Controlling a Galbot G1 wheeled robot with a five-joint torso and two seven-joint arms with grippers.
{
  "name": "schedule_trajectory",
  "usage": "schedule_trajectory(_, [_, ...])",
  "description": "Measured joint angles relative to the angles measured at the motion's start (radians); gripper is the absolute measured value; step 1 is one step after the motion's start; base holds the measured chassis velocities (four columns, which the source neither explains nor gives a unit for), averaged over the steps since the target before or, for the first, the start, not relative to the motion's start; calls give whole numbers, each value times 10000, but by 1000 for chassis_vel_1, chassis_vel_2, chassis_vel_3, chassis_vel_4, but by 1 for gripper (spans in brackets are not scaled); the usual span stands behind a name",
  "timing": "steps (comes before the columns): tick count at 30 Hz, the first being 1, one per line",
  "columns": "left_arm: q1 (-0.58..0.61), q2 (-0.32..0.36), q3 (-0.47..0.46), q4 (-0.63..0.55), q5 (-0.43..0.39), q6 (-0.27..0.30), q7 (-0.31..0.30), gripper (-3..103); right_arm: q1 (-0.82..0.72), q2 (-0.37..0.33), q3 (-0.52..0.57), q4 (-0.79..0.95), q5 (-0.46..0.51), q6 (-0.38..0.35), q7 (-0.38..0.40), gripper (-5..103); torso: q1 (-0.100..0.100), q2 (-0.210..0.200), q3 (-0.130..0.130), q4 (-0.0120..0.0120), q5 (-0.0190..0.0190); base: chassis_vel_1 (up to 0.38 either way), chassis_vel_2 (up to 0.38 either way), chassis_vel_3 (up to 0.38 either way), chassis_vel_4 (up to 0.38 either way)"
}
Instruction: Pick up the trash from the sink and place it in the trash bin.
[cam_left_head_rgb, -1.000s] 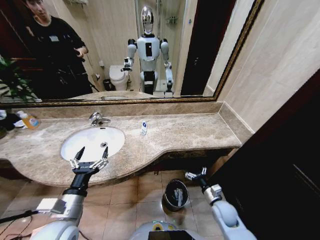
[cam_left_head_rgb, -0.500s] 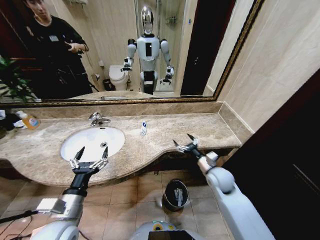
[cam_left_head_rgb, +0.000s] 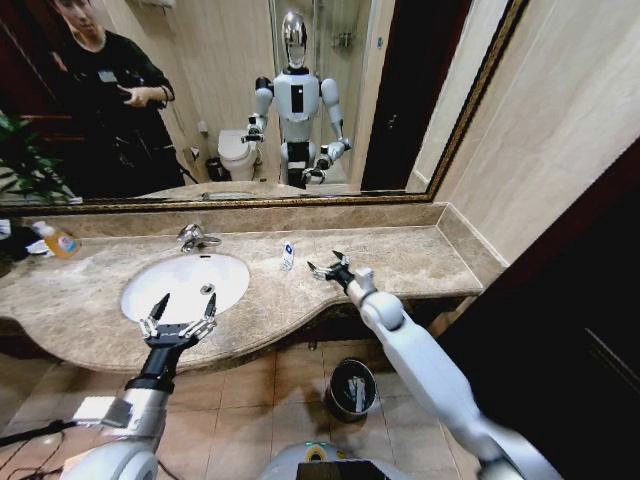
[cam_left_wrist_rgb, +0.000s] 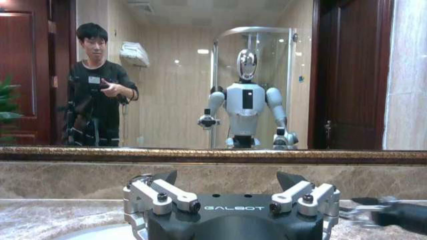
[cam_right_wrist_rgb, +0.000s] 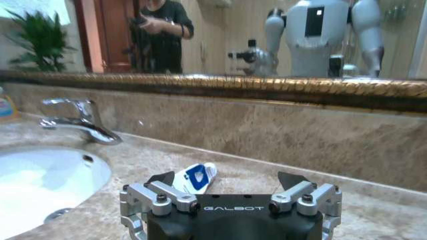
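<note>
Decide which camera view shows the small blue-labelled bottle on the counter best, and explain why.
The right wrist view: the bottle lies close, just beyond the open right gripper, label visible. The head view shows the same bottle far off and tiny beside the sink. The left wrist view faces the mirror instead.

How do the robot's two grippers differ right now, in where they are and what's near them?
The left gripper hovers at the sink's front rim; the right gripper is over the marble counter, right of the basin. The right one points toward a small blue-labelled bottle; the left has nothing close. Both are open and empty.
</note>
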Motion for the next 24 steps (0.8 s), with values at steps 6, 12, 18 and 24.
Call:
schedule_trajectory(6, [1,0,0,0,0,0,0,100,913,1117,-661,-1273,433,-517,922,100,0,0,-1,0,-2,0,0,0,0])
schedule_trajectory(12, [0,0,0,0,0,0,0,100,1219,2079,-773,-2061,657,-584,1309,100,-1,0,-1,0,-2,0,0,0,0])
schedule_trajectory(18, [0,0,0,0,0,0,0,100,1426,2468,-914,-2517,528,-589,1692,100,-1,0,-2,0,1,0,0,0,0])
schedule_trajectory(24, [0,0,0,0,0,0,0,100,1404,2570,-1005,-2791,295,-578,1805,100,-1,0,-2,-1,2,0,0,0,0])
